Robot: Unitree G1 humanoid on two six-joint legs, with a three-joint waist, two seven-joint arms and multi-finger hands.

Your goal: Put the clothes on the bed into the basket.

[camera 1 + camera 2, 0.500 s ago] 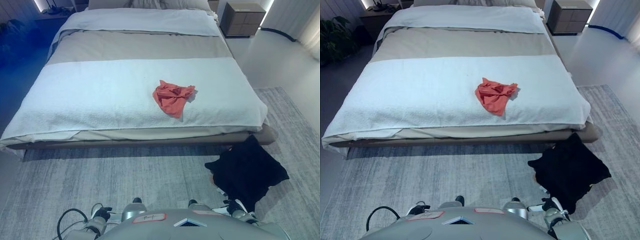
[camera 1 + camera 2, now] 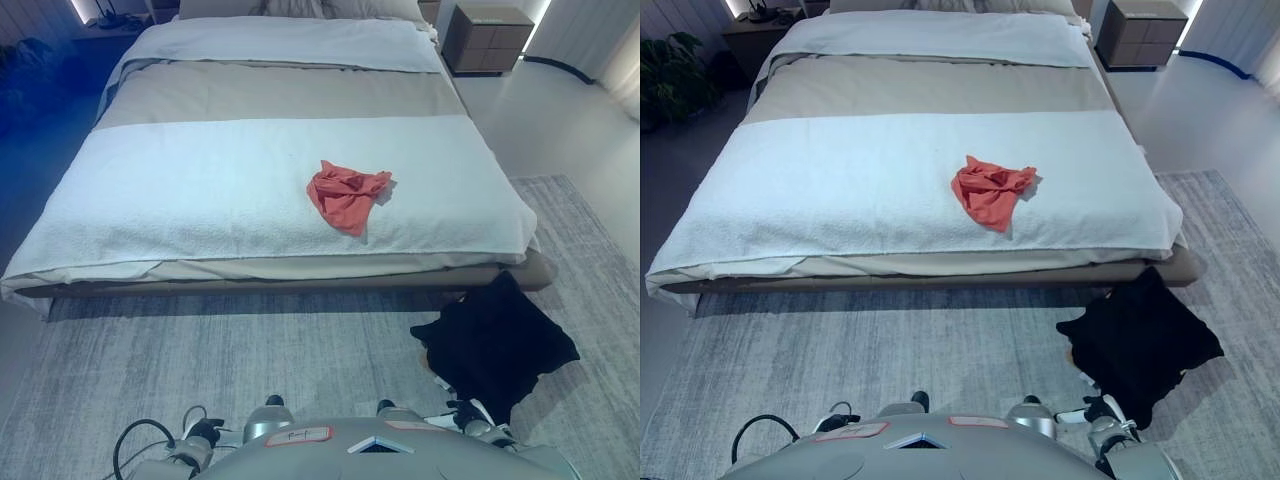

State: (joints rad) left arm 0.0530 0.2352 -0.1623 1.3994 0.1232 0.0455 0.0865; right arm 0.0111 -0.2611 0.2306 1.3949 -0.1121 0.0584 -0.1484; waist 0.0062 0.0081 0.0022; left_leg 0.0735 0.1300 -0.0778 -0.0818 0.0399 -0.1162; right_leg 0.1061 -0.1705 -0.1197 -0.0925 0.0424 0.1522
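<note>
A crumpled red garment [image 2: 346, 194] lies on the white blanket of the bed [image 2: 200, 190], right of its middle and near the foot edge. It also shows in the right eye view [image 2: 990, 191]. A black fabric basket [image 2: 495, 340] stands on the rug at the lower right, in front of the bed's right corner. My right hand [image 2: 470, 413] is at the basket's near edge, open. My left hand [image 2: 200, 432] is low at the bottom left, far from the bed and the garment.
A grey rug [image 2: 250, 360] covers the floor between me and the bed. A wooden nightstand [image 2: 484, 38] stands at the back right, beside the bed's head. A plant [image 2: 670, 70] stands at the far left.
The view has shifted very slightly. The garment, the basket and both hands stay where they were.
</note>
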